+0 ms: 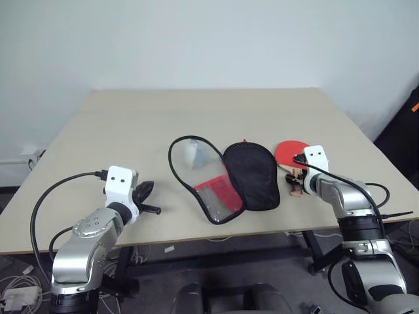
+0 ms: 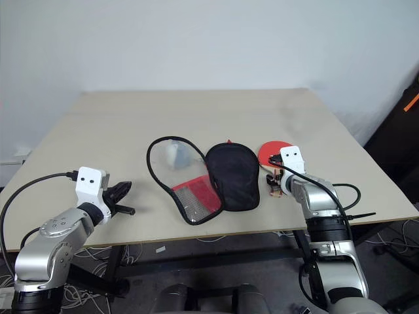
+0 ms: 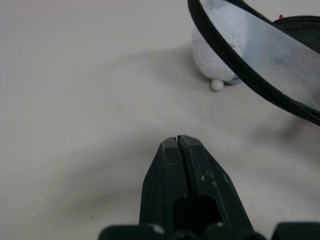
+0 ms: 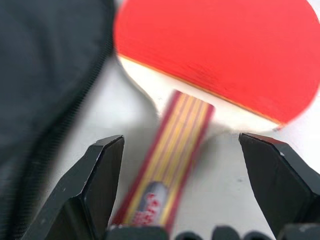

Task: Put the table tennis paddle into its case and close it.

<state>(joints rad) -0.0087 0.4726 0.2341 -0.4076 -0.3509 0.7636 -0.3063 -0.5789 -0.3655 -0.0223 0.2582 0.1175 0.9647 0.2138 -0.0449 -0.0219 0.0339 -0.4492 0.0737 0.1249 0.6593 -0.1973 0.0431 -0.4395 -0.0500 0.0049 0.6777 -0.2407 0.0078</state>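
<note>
Left hand (image 1: pixel 149 196) is hovering w/ fingers pressed together over the table (image 1: pixel 131 124), left of the case (image 1: pixel 226 178), which is lying open mid-table. Right hand (image 4: pixel 182 187) is hanging spread wide around the table tennis paddle (image 4: pixel 220 55) handle, just right of the case.

**The room around my table**

I stand at a pale beige table (image 1: pixel 131 124) against a plain white wall (image 1: pixel 196 39). Loose cables (image 1: pixel 13 288) trail over the grey floor (image 1: pixel 216 252) beneath. Something black stands at the right (image 1: pixel 399 137).

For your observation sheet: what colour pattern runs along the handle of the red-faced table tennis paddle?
Light wooden handle with dark reddish lengthwise stripes and edges, clearest in the right wrist view.
</note>
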